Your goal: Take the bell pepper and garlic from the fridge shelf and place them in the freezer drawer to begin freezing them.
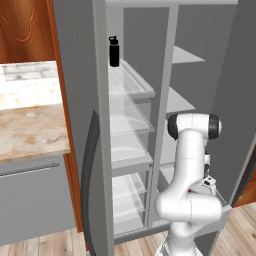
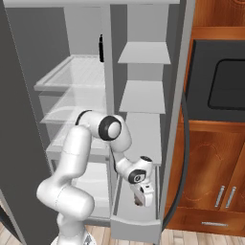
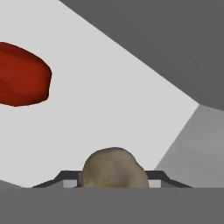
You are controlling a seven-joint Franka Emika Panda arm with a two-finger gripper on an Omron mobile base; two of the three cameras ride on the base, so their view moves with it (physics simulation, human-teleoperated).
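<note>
Claw (image 2: pixel 139 200) clamped on garlic (image 3: pixel 114 168), low inside freezer drawer (image 2: pixel 136 225), red bell pepper (image 3: pixel 22 74) at ten o'clock

arm (image 2: pixel 72 162) – folded, elbow high, reaching low | gripper (image 2: pixel 139 200) – pointing down, clamped on garlic (image 3: pixel 114 168)

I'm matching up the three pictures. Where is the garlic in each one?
Left base view: I can't make it out.
Right base view: a small brown lump at the gripper, low in the freezer drawer.
Hand view: garlic at bottom centre, bell pepper at left.
Shared landmark: black bottle.
</note>
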